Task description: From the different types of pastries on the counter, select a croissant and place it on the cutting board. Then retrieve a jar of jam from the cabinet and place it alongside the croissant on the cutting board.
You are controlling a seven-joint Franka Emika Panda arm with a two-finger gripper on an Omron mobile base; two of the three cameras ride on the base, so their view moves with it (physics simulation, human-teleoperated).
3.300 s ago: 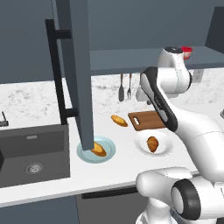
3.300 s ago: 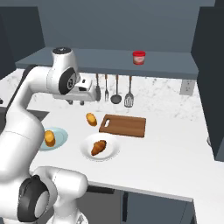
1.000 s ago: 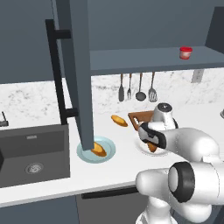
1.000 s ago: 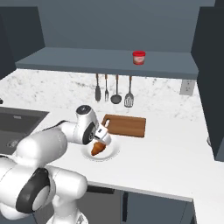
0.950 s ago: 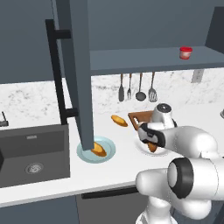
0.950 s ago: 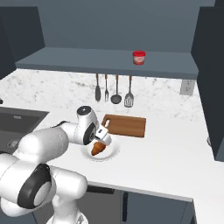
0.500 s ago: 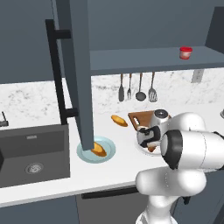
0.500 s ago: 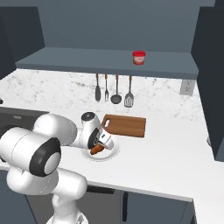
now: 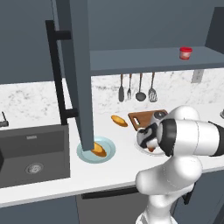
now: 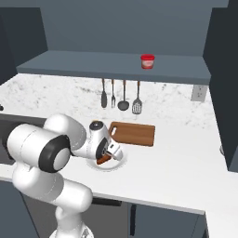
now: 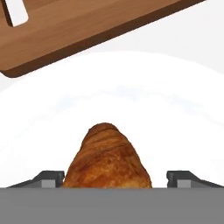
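Tool [image 11: 114, 180] is down at the white plate [image 11: 175, 113], jaws apart with one tip on either side of the croissant [image 11: 107, 162]; a second ago it hung just above the plate with the jaws wider. They have begun to draw in but no contact shows yet, so not clamped. Judgement: the grasp is under way and the lift to the board comes next.

Croissant lies on the plate on the desk [image 10: 186, 153], long axis running away from the hand camera, tapered end pointing toward the cutting board [image 11: 87, 26]. The jaws cross that axis, which suits a grip across the plump middle.

Cutting board sits just beyond the plate, bare. Two other pastries are off to the left: one on a blue plate [image 9: 96, 150], one loose on the desk [image 9: 118, 120].

Farthest back, jar of jam [image 10: 148, 61] stands on the cabinet shelf, untouched.
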